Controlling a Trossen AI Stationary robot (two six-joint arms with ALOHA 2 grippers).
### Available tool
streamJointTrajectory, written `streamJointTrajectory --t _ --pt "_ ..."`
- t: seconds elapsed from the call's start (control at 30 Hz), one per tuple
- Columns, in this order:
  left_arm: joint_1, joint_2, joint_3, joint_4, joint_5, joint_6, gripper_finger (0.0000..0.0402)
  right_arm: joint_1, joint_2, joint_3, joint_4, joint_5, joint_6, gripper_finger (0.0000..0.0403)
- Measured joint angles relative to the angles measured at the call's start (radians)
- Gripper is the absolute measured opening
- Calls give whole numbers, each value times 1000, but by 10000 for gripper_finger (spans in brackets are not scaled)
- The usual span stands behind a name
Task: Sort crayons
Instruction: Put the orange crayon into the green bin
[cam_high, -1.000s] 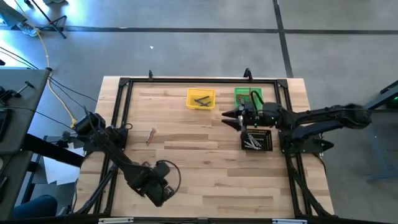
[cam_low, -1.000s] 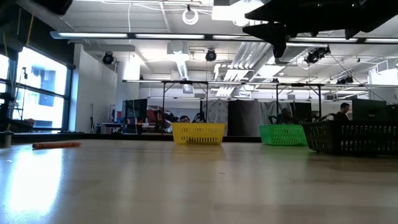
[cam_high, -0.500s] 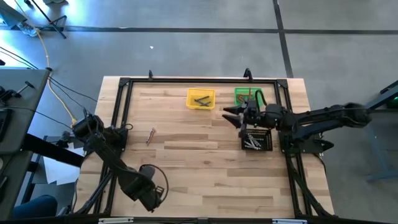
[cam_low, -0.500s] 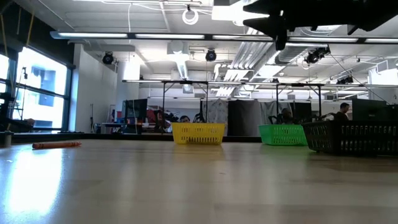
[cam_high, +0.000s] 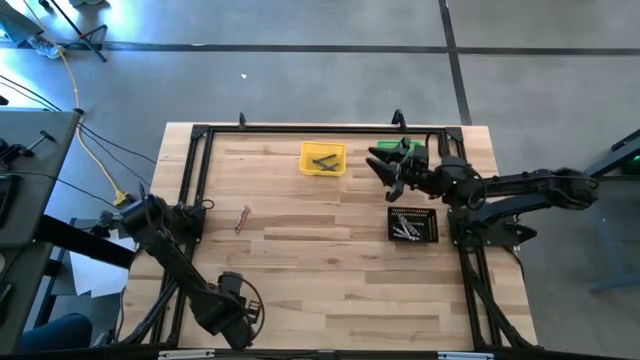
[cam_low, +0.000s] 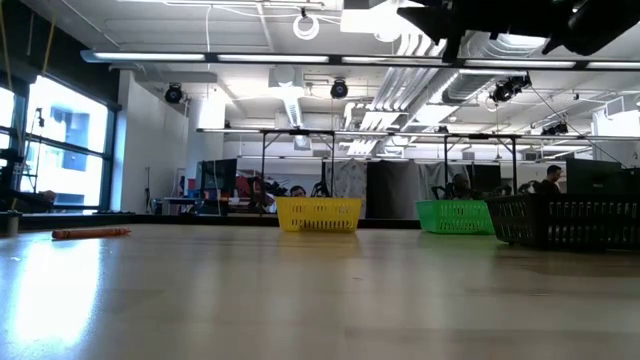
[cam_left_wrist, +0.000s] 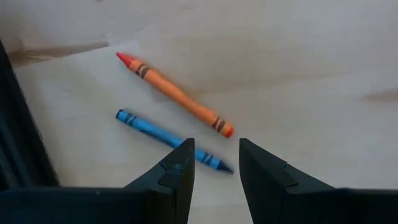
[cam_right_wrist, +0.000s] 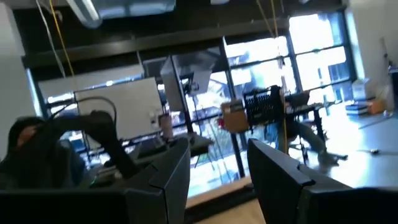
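The right gripper (cam_high: 378, 160) hovers open and empty beside the green bin (cam_high: 412, 151), likely between crayons. The left gripper (cam_left_wrist: 214, 162), open and empty, points at two loose crayons (cam_left_wrist: 176, 93), probably next for sorting.

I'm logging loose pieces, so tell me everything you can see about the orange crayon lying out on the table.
The orange crayon is a slim stick in an orange paper wrapper with dark bands near both ends and a red-orange tip. It looks whole and lies flat on the pale wooden table, toward its left side, apart from the bins. A blue crayon lies beside it, roughly parallel, not touching. The left gripper is above them, fingers open; nothing grips the crayon.
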Motion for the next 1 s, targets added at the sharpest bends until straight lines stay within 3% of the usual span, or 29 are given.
streamJointTrajectory --t 0.33,0.63,1.0 --pt "36 80 0 1 6 -47 113 -1 0 0 95 -1 -81 154" --pt "31 82 0 1 82 -75 113 -1 0 0 146 -1 -135 154" --pt "11 82 0 -20 76 -88 113 -1 0 0 148 -1 -137 154"
